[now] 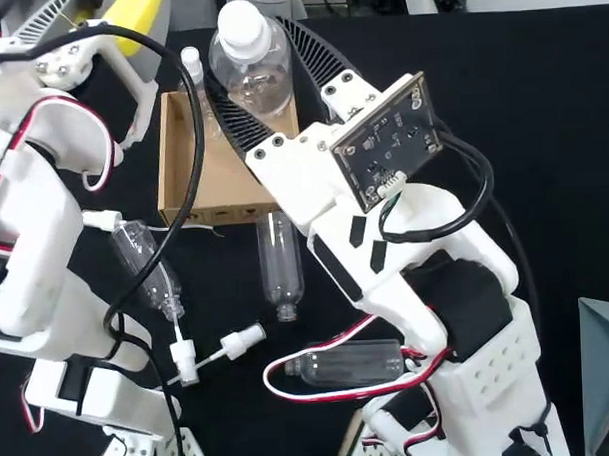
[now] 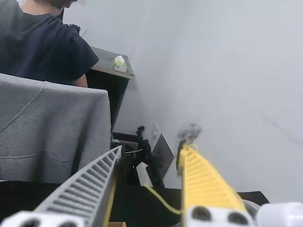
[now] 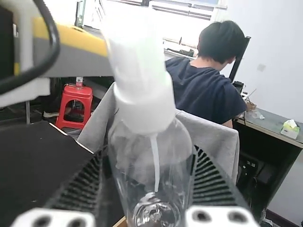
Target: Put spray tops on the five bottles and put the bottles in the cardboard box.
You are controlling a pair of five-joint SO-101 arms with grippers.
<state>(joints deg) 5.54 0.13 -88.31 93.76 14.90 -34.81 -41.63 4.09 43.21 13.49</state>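
Pinching a spray-topped bottle (image 1: pixel 254 78), the right gripper (image 1: pixel 244 50) hangs over the cardboard box (image 1: pixel 177 162); the left gripper (image 2: pixel 147 189) is spread; 3 bottles (image 1: pixel 279 259) lie on the bench (image 1: pixel 541 110).

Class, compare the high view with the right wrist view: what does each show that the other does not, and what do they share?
High view: the cardboard box, three bottles lying on the black table, and a loose spray top among them. Right wrist view: a red stool and a grey-draped chair in the room behind. Both: the right gripper shut on a bottle with a white top.
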